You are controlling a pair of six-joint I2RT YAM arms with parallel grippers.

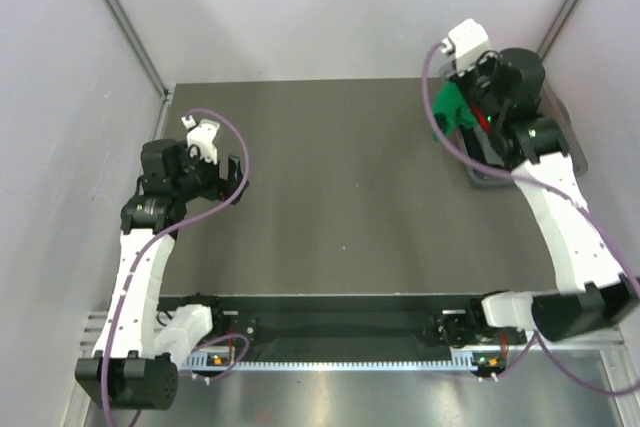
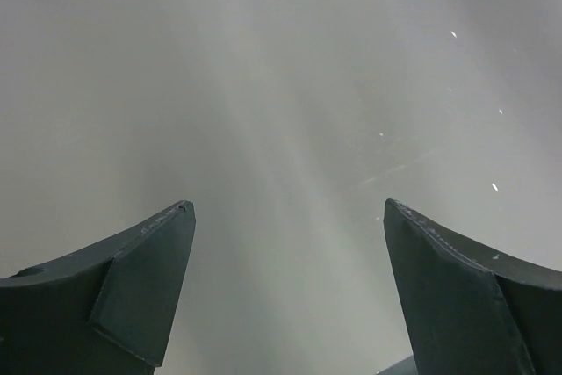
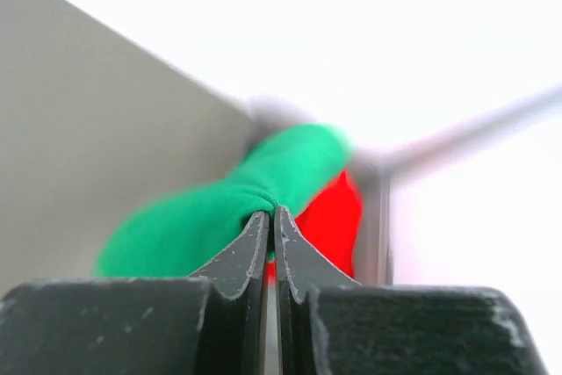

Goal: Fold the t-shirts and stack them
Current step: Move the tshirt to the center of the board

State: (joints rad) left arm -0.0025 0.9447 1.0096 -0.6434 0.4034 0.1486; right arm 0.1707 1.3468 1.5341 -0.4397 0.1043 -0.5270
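Note:
My right gripper is shut on a fold of the bright green t-shirt, which hangs bunched from its fingertips. In the top view the green t-shirt shows at the table's far right, under the right gripper. The bright red t-shirt lies behind the green one; in the top view only a red sliver shows, mostly hidden by the arm. My left gripper is open and empty over bare table; in the top view it sits at the left.
A clear plastic bin stands at the table's right edge, under the right arm. The grey table top spans the middle. White walls with metal posts close in the back and sides.

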